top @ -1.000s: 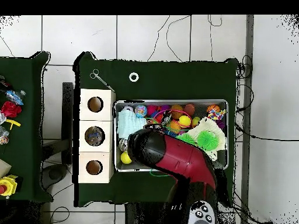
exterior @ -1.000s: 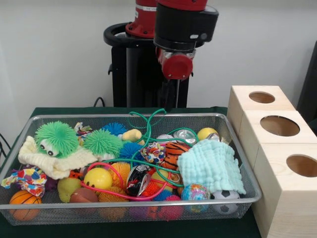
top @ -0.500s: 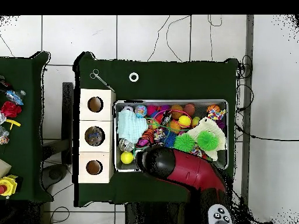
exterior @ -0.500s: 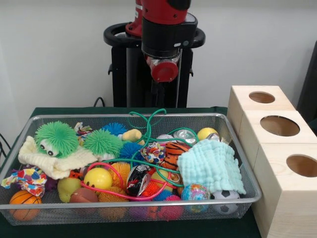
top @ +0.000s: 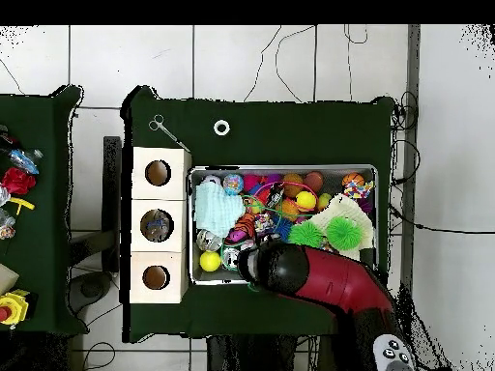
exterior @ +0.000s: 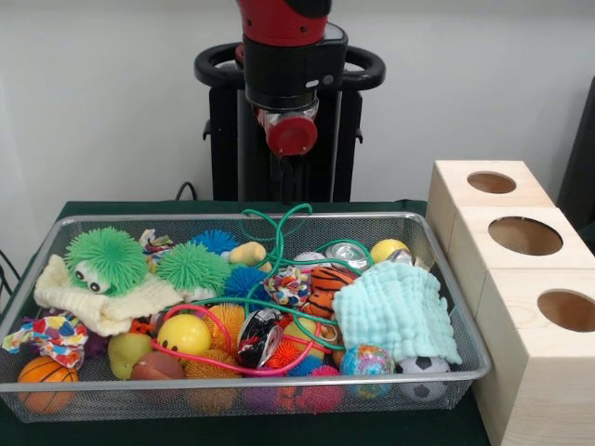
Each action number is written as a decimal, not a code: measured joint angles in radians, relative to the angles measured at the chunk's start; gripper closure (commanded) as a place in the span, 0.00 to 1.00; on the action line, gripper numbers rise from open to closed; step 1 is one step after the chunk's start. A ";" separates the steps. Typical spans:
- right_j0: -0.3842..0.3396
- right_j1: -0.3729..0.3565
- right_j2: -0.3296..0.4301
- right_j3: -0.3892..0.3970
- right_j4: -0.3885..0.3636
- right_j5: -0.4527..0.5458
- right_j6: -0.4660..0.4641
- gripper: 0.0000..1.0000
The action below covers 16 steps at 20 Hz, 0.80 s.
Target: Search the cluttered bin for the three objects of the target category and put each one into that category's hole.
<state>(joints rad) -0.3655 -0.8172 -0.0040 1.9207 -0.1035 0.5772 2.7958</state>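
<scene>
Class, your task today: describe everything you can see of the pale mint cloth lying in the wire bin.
The mint cloth is a soft, pale green-blue fabric with a bumpy, waffle-like knit texture. It lies crumpled and draped, not folded flat, at the end of the wire bin nearest the wooden boxes. It rests on top of other toys: a black and white soccer ball peeks out beneath its front edge, and a striped orange toy sits against its side. A green cord runs up to it.
</scene>
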 measured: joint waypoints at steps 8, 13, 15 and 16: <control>-0.007 0.035 0.052 -0.049 -0.035 0.003 0.000 0.00; 0.011 0.068 0.060 -0.101 -0.036 0.026 0.000 0.00; 0.022 0.082 0.061 -0.129 -0.036 0.043 0.000 0.00; 0.025 0.086 0.061 -0.137 -0.036 0.049 0.000 0.00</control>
<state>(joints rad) -0.3403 -0.7316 0.0569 1.7833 -0.1398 0.6259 2.7958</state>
